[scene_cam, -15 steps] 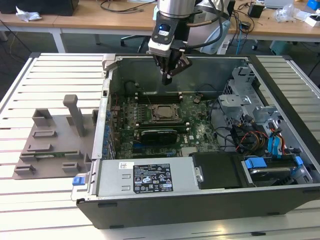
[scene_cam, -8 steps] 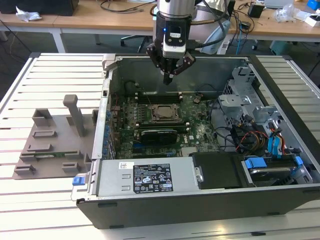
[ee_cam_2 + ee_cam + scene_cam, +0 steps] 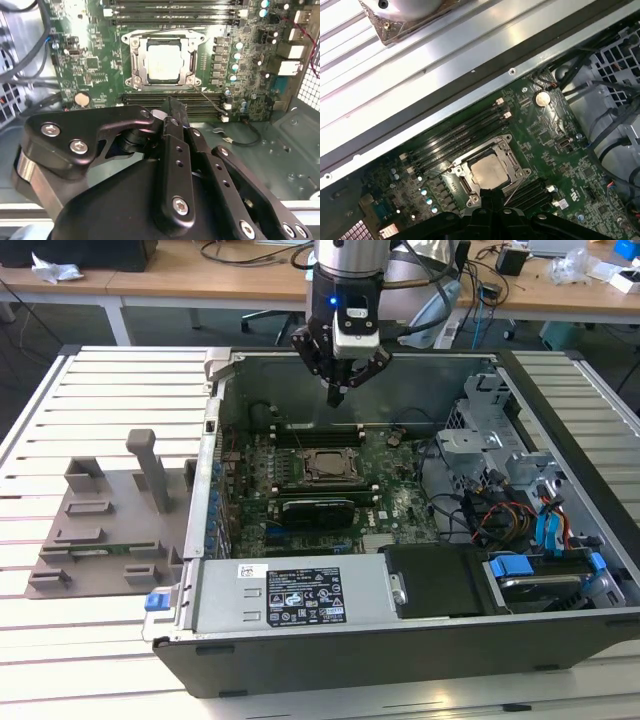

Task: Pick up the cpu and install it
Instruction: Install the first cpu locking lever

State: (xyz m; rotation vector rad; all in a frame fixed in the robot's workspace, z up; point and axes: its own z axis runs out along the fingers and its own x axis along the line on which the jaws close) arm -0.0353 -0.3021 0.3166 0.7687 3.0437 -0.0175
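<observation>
Inside an open grey computer case (image 3: 300, 640), the small silvery square cpu (image 3: 164, 61) lies socketed below my pressed-together black gripper (image 3: 336, 392).

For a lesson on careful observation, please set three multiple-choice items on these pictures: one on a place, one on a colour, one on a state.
1. Where is the cpu?
A. clamped in the gripper
B. in the socket on the motherboard
C. loose on the floor of the computer case

2. What colour is the motherboard?
A. green
B. red
C. white

3. How is the gripper?
A. shut on the cpu
B. resting on the motherboard
C. shut and empty, above the motherboard

Key:
1 B: in both wrist views the silvery chip sits framed by the socket.
2 A: the board is green in every view.
3 C: the fingers meet with nothing between them, and the exterior view shows them clear of the board.
</observation>
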